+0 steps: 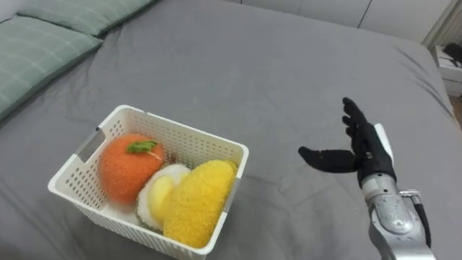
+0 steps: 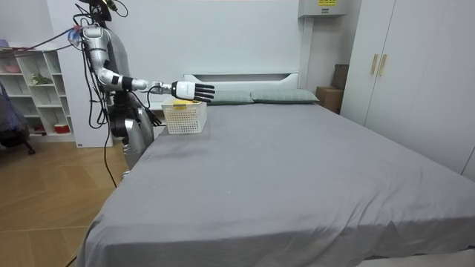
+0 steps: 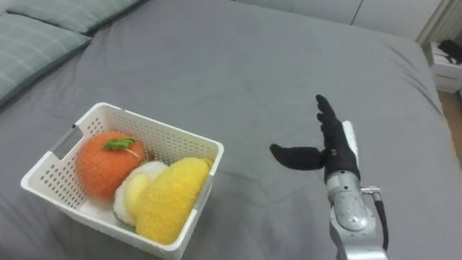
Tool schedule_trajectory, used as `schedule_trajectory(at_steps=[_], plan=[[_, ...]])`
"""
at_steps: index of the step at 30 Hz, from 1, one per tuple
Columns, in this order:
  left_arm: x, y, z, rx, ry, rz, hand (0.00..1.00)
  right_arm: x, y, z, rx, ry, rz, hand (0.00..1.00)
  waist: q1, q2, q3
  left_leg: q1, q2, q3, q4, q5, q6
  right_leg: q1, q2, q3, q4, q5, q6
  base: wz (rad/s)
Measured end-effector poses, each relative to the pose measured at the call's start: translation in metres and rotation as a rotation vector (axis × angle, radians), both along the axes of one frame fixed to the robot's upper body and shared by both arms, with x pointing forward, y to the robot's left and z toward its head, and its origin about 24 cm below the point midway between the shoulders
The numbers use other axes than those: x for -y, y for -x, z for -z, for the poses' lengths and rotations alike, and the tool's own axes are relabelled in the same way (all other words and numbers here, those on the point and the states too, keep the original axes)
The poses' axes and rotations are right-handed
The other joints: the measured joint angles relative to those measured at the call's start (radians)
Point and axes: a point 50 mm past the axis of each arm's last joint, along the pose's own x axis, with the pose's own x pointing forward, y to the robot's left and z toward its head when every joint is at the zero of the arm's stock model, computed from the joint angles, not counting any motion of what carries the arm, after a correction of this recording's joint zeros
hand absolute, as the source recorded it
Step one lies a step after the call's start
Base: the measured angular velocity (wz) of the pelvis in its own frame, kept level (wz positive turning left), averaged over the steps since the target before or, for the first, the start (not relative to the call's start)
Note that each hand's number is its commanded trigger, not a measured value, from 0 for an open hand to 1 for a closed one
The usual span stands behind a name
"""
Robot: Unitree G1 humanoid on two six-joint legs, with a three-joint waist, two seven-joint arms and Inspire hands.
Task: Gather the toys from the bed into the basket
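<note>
A white plastic basket [image 1: 180, 136] [image 3: 86, 119] [image 2: 185, 117] sits on the grey bed [image 1: 274, 79] in front of me. It holds an orange plush fruit [image 1: 128, 167] with a green leaf, a yellow plush toy [image 1: 197, 202] and a pale white-and-yellow plush [image 1: 155, 196] between them. My right hand [image 1: 364, 150] [image 3: 332, 148] hovers over the sheet to the right of the basket, open, fingers straight and thumb spread toward the basket, holding nothing. In the room view I stand at the bed's side near its head, that arm [image 2: 194, 90] stretched out above the basket.
Green pillows [image 1: 43, 36] lie at the bed's head on my left. A wide stretch of grey sheet runs beyond the basket. A white nightstand [image 1: 451, 65] stands past the far right edge. Shelves [image 2: 37, 96] and wardrobes [image 2: 415, 74] line the room.
</note>
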Motion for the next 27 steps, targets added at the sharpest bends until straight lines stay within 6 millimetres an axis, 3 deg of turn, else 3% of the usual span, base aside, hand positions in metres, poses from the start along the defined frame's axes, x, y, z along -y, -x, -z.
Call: schedule_trajectory(at_steps=[11, 13, 16, 21, 27], plan=[[-0.001, 0.006, 0.000, 0.001, -0.005, -0.019, 0.00, 0.041, 0.029, 0.009, 0.004, -0.154, 0.302, 0.00, -0.041, 0.015, 0.0010, -0.003, 0.006, 0.037, -0.005, -0.004, 0.004, -0.027, 0.003, 0.032, 0.012, 0.000, 0.001, -0.10], [-0.001, 0.012, 0.000, -0.010, -0.014, -0.028, 0.00, 0.045, 0.039, 0.019, -0.032, -0.193, 0.353, 0.00, -0.044, 0.023, 0.0003, 0.003, 0.011, 0.047, -0.013, -0.009, 0.002, -0.028, 0.008, 0.057, 0.011, 0.000, 0.001, -0.18], [-0.002, 0.018, 0.001, -0.018, -0.010, -0.062, 0.00, 0.050, 0.053, 0.035, -0.095, -0.263, 0.436, 0.00, -0.067, 0.032, -0.0051, 0.007, 0.012, 0.047, -0.016, -0.010, 0.000, -0.024, 0.009, 0.057, 0.011, 0.000, 0.001, -0.03], [-0.001, 0.021, 0.001, -0.022, -0.003, -0.077, 0.00, 0.059, 0.074, 0.059, -0.178, -0.388, 0.583, 0.00, -0.100, 0.042, -0.0024, 0.011, 0.013, 0.047, -0.018, -0.010, 0.000, -0.021, 0.010, 0.053, 0.011, 0.000, 0.001, -0.01], [0.000, 0.028, 0.003, -0.030, 0.018, -0.128, 0.00, 0.068, 0.113, 0.090, -0.296, -0.532, 0.812, 0.00, -0.118, 0.041, -0.0025, 0.014, 0.018, 0.079, -0.022, -0.014, -0.002, -0.040, 0.016, 0.100, 0.012, 0.000, 0.000, -0.16]])
